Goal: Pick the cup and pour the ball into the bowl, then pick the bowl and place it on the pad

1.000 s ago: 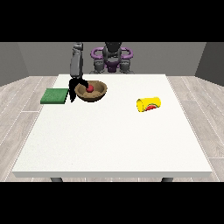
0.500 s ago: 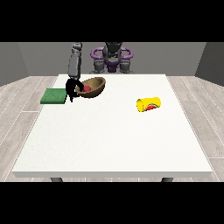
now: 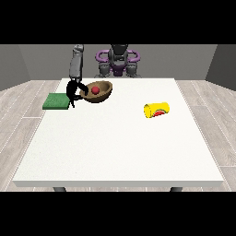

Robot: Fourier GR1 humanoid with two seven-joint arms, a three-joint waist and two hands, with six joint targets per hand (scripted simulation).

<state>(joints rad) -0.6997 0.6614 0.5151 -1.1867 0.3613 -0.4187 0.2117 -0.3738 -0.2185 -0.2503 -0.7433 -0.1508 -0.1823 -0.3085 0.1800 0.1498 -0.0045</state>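
Observation:
A brown wooden bowl (image 3: 98,91) with a red ball (image 3: 95,90) inside is lifted off the table and tilted. The black hand at the view's left (image 3: 73,91) grips the bowl's left rim with curled fingers. The green pad (image 3: 56,101) lies flat on the table just left of that hand. A yellow cup (image 3: 156,110) lies on its side at the right of the table, the red picture on its outer side facing the camera. The other hand does not show.
The white table (image 3: 120,147) spreads wide towards the camera. The robot's torso (image 3: 118,61) stands behind the far edge. Grey plank floor surrounds the table.
The bowl has risen off the table and tilted, still held by the hand at the view's left, with the ball staying inside. The cup has not moved.

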